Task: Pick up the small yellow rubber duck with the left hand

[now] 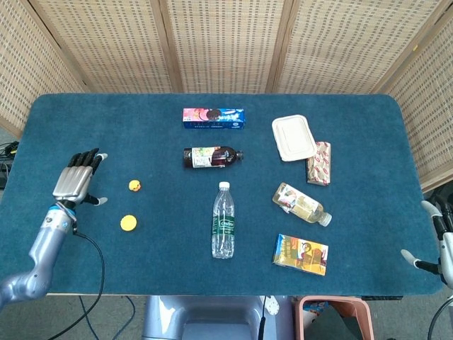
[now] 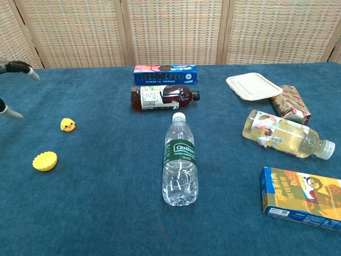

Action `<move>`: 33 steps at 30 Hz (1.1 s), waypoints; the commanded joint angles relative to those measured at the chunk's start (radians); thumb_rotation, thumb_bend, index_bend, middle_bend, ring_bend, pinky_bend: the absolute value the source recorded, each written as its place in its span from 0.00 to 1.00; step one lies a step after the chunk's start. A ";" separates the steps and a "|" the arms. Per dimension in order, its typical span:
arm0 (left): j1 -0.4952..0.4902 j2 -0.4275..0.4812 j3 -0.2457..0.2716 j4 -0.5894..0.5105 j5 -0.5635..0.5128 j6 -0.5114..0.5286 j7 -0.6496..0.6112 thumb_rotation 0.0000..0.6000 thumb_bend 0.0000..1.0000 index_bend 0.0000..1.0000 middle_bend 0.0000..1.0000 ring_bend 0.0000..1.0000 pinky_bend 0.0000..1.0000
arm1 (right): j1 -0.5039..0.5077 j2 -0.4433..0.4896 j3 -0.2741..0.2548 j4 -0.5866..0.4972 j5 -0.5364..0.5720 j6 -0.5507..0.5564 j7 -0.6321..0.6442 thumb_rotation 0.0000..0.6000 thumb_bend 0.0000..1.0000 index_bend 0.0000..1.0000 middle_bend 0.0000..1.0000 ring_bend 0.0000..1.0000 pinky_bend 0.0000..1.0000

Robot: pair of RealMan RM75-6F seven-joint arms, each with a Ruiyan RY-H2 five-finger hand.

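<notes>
The fingers of the left hand are seen extended and apart, the thumb held out to the side, and nothing is held in them. The hand is placed at the left of the head view, above the blue table, with its forearm running down to the lower left corner. In the chest view only fingertips are caught at the upper left edge.

No contact with the small yellow rubber duck has been made. The task is judged to be in its approach: the hand is near the duck, to its left, but apart from it, and the reach, the closing of the fingers and the lift are all left to be done.

The duck is found in the left part of the frame, standing alone on the cloth. It is seen as a tiny yellow body with an orange spot; its finer shape is too small to be told. A yellow round cap-like object lies just below it in the frame, apart from it.

The right hand is shown at the lower right edge, its fingers apart and nothing gripped.
</notes>
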 commanded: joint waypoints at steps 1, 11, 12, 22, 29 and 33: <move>-0.054 -0.062 -0.006 0.079 -0.058 -0.048 0.023 1.00 0.18 0.35 0.00 0.00 0.00 | 0.002 -0.001 0.003 0.005 0.009 -0.007 0.004 1.00 0.00 0.00 0.00 0.00 0.00; -0.112 -0.152 0.021 0.197 -0.104 -0.084 0.050 1.00 0.28 0.39 0.00 0.00 0.00 | 0.006 -0.007 0.007 0.017 0.032 -0.023 -0.001 1.00 0.00 0.00 0.00 0.00 0.00; -0.119 -0.162 0.023 0.211 -0.111 -0.095 0.048 1.00 0.28 0.39 0.00 0.00 0.00 | 0.006 -0.007 0.007 0.018 0.034 -0.024 -0.002 1.00 0.00 0.00 0.00 0.00 0.00; -0.149 -0.235 0.044 0.315 -0.096 -0.154 0.004 1.00 0.29 0.39 0.00 0.00 0.00 | 0.011 -0.011 0.012 0.028 0.056 -0.040 0.000 1.00 0.00 0.00 0.00 0.00 0.00; -0.165 -0.280 0.045 0.382 -0.096 -0.172 -0.017 1.00 0.30 0.39 0.00 0.00 0.00 | 0.016 -0.013 0.016 0.038 0.070 -0.055 0.005 1.00 0.00 0.00 0.00 0.00 0.00; -0.174 -0.300 0.044 0.412 -0.087 -0.193 -0.041 1.00 0.31 0.44 0.00 0.00 0.00 | 0.017 -0.014 0.018 0.042 0.074 -0.058 0.008 1.00 0.00 0.00 0.00 0.00 0.00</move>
